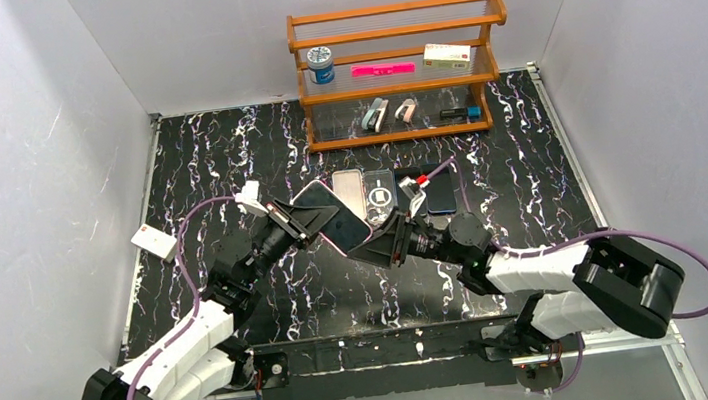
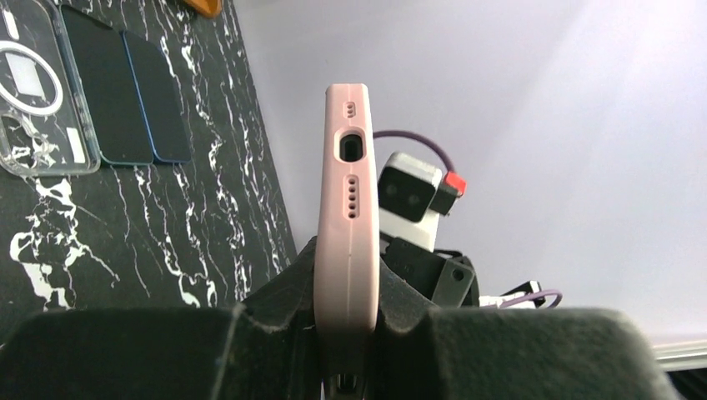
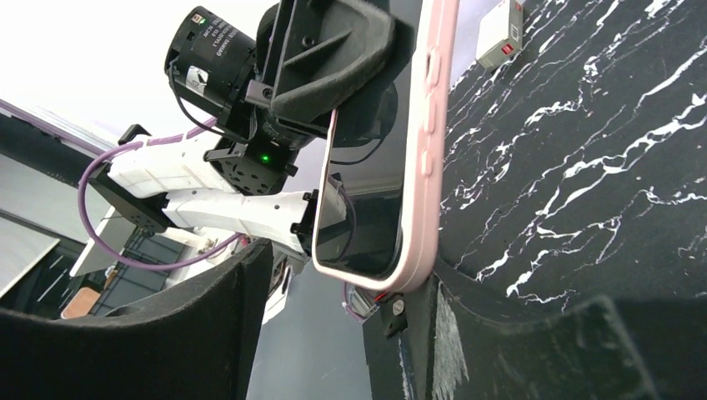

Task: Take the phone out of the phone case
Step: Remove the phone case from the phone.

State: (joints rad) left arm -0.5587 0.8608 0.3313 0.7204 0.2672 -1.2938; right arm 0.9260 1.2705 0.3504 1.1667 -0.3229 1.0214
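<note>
- Noting the phone case (image 2: 350, 217), pink, held up off the table (image 1: 226, 174) near its centre and tilted on edge.
- Noting the phone (image 3: 371, 242) seated inside it, with pink rim framing the dark screen along every edge visible in the right wrist view.
- Logging the left gripper (image 1: 307, 220), reaching in from 8 o'clock, as pinching the phone case, with one pad on the screen side and one on the back.
- Logging the right gripper (image 1: 379, 237), reaching in from 4 o'clock, as spread wide, with the lower corner of the phone case sitting between its fingers.
- Being unable to tell whether either finger is touching that corner.
- Judging the first part done: lifting the cased phone and presenting it to the second arm.
- Judging the separating as not yet begun, seeing no gap between phone and rim.
- Judging the remainder as freeing a corner of the rim or pushing the phone out from the back, then pulling the two apart.
- Spotting a clear case (image 1: 380, 197) and a dark phone (image 1: 440, 195) lying flat at 2 to 3 o'clock from the held one, apart from both grippers.
- Spotting a wooden shelf (image 1: 395, 64) at 12 o'clock along the far edge, likely playing no part in this job.
</note>
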